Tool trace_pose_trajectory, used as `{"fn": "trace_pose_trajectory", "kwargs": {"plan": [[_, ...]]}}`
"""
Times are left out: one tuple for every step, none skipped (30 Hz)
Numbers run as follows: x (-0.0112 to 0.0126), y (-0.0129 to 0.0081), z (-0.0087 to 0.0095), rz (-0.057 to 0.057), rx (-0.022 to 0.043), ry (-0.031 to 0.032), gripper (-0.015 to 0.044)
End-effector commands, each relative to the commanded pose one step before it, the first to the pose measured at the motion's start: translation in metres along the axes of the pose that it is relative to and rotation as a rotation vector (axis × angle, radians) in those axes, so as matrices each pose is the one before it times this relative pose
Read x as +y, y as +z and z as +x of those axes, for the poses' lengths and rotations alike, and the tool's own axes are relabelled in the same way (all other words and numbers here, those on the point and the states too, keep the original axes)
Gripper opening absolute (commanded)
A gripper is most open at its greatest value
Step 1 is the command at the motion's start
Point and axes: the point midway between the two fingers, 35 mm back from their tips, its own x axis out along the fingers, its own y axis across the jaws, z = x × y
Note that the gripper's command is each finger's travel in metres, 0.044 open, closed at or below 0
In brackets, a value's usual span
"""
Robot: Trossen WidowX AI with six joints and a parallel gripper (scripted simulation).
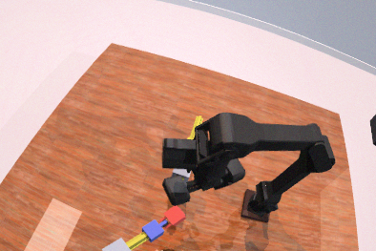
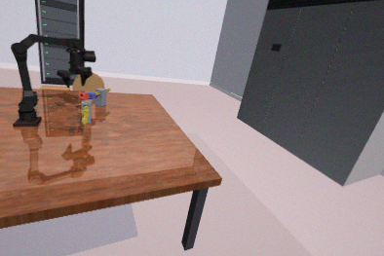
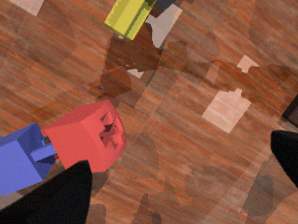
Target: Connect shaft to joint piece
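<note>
The red joint piece (image 1: pixel 175 216) (image 2: pixel 84 95) (image 3: pixel 75 137) is hinged to the blue piece (image 1: pixel 153 230) (image 2: pixel 92 95) (image 3: pixel 20 161) on the first yellow shaft (image 1: pixel 137 241), which is fixed to a grey block (image 1: pixel 115 245) (image 2: pixel 101 99). In the wrist view its opening faces right, at an angle to the second yellow shaft (image 1: pixel 197 126) (image 2: pixel 86 115) (image 3: pixel 131 17). That shaft lies in the second grey block (image 1: pixel 181 173) (image 2: pixel 86 105), its end apart from the red piece. My gripper (image 1: pixel 205 180) (image 2: pixel 75 85) (image 3: pixel 181 154) is open and empty, above and beside the red piece.
The wooden table (image 1: pixel 110 102) (image 2: pixel 146 148) carries both blocks. The arm's base (image 1: pixel 255 207) (image 2: pixel 27 122) stands right of the blocks in the top view. My arm hides part of the second shaft and block there.
</note>
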Motion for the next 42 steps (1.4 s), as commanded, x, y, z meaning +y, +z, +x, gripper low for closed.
{"fn": "trace_pose_trajectory", "kwargs": {"plan": [[0.00070, -0.00038, 0.00442, 0.1314, -0.00937, -0.02581, 0.0440], [0.00019, -0.00005, 0.00075, 0.0282, -0.00126, -0.00367, 0.0440], [0.00019, -0.00005, 0.00075, 0.0282, -0.00138, -0.00363, 0.0440], [0.00019, -0.00006, 0.00075, 0.0282, -0.00149, -0.00358, 0.0440], [0.00019, -0.00007, 0.00074, 0.0282, -0.00160, -0.00353, 0.0440], [0.00019, -0.00008, 0.00074, 0.0282, -0.00171, -0.00348, 0.0440], [0.00019, -0.00008, 0.00074, 0.0282, -0.00182, -0.00343, 0.0440], [0.00019, -0.00009, 0.00074, 0.0282, -0.00193, -0.00337, 0.0440], [0.00018, -0.00010, 0.00074, 0.0282, -0.00204, -0.00331, 0.0440], [0.00018, -0.00010, 0.00074, 0.0282, -0.00214, -0.00324, 0.0440], [0.00018, -0.00011, 0.00074, 0.0282, -0.00224, -0.00317, 0.0440], [0.00018, -0.00012, 0.00074, 0.0282, -0.00234, -0.00310, 0.0440], [0.00017, -0.00013, 0.00074, 0.0281, -0.00244, -0.00303, 0.0440], [0.00017, -0.00013, 0.00073, 0.0281, -0.00253, -0.00295, 0.0440], [0.00016, -0.00014, 0.00073, 0.0281, -0.00262, -0.00287, 0.0440], [0.00016, -0.00015, 0.00073, 0.0281, -0.00271, -0.00279, 0.0440], [0.00016, -0.00015, 0.00073, 0.0281, -0.00280, -0.00270, 0.0440], [0.00015, -0.00016, 0.00073, 0.0281, -0.00288, -0.00261, 0.0440], [0.00015, -0.00017, 0.00073, 0.0281, -0.00296, -0.00252, 0.0440], [0.00014, -0.00017, 0.00073, 0.0281, -0.00304, -0.00243, 0.0440], [0.00014, -0.00018, 0.00073, 0.0281, -0.00312, -0.00233, 0.0440], [0.00013, -0.00018, 0.00073, 0.0281, -0.00319, -0.00223, 0.0440], [0.00013, -0.00019, 0.00072, 0.0281, -0.00326, -0.00213, 0.0440], [0.00012, -0.00019, 0.00072, 0.0281, -0.00332, -0.00203, 0.0440], [0.00011, -0.00020, 0.00072, 0.0281, -0.00339, -0.00192, 0.0440], [0.00011, -0.00020, 0.00072, 0.0281, -0.00345, -0.00181, 0.0440], [0.00010, -0.00021, 0.00072, 0.0281, -0.00350, -0.00170, 0.0440], [0.00009, -0.00021, 0.00072, 0.0281, -0.00355, -0.00159, 0.0440], [0.00009, -0.00022, 0.00072, 0.0281, -0.00360, -0.00148, 0.0440], [0.00008, -0.00022, 0.00072, 0.0280, -0.00365, -0.00137, 0.0440], [0.00007, -0.00023, 0.00071, 0.0280, -0.00369, -0.00125, 0.0440], [0.00007, -0.00023, 0.00071, 0.0280, -0.00373, -0.00113, 0.0440], [0.00006, -0.00023, 0.00071, 0.0280, -0.00376, -0.00102, 0.0440], [0.00005, -0.00024, 0.00071, 0.0280, -0.00379, -0.00090, 0.0440], [0.00004, -0.00024, 0.00071, 0.0280, -0.00382, -0.00077, 0.0440], [0.00004, -0.00024, 0.00071, 0.0280, -0.00385, -0.00065, 0.0440], [0.00003, -0.00025, 0.00071, 0.0280, -0.00387, -0.00053, 0.0440], [0.00002, -0.00025, 0.00071, 0.0280, -0.00388, -0.00041, 0.0440], [0.00001, -0.00025, 0.00070, 0.0280, -0.00389, -0.00029, 0.0440], [0.00000, -0.00025, 0.00070, 0.0280, -0.00390, -0.00017, 0.0440], [-0.00001, -0.00025, 0.00070, 0.0280, -0.00390, -0.00005, 0.0440], [-0.00001, -0.00025, 0.00070, 0.0280, -0.00390, 0.00007, 0.0440]]}}
